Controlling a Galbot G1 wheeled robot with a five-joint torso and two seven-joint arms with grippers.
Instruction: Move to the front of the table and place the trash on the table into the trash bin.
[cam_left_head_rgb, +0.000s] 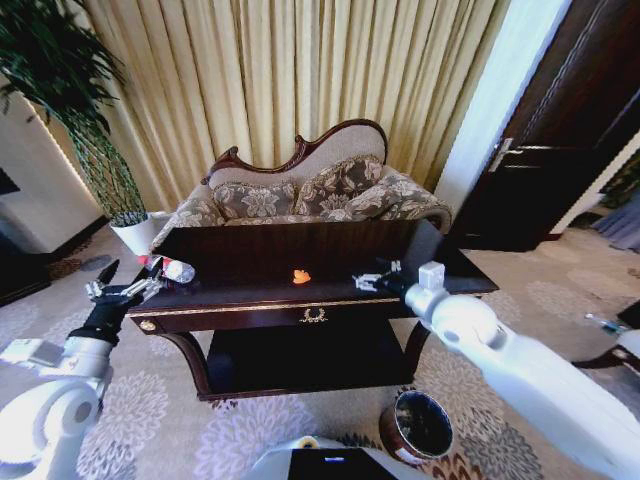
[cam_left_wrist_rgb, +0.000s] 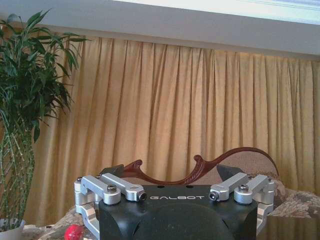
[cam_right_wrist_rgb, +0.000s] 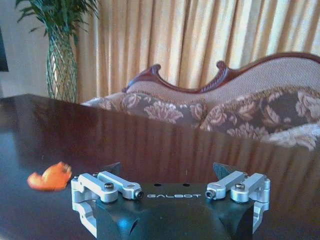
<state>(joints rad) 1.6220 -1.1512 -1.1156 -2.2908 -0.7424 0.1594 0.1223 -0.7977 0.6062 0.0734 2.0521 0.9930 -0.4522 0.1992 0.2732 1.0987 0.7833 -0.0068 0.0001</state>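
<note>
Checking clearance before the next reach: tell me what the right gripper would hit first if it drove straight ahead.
Probably nothing soon: the right gripper points across bare table toward the sofa. The orange scrap lies off to the side of its line. Depth is uncertain.

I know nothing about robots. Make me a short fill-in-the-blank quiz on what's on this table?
1. The scrap lying mid-table is coloured ____.
2. The clear bottle lies near the robot's ____ gripper.
3. The trash bin stands on the ____, beneath the right arm.
Missing words: orange; left; carpet
</note>
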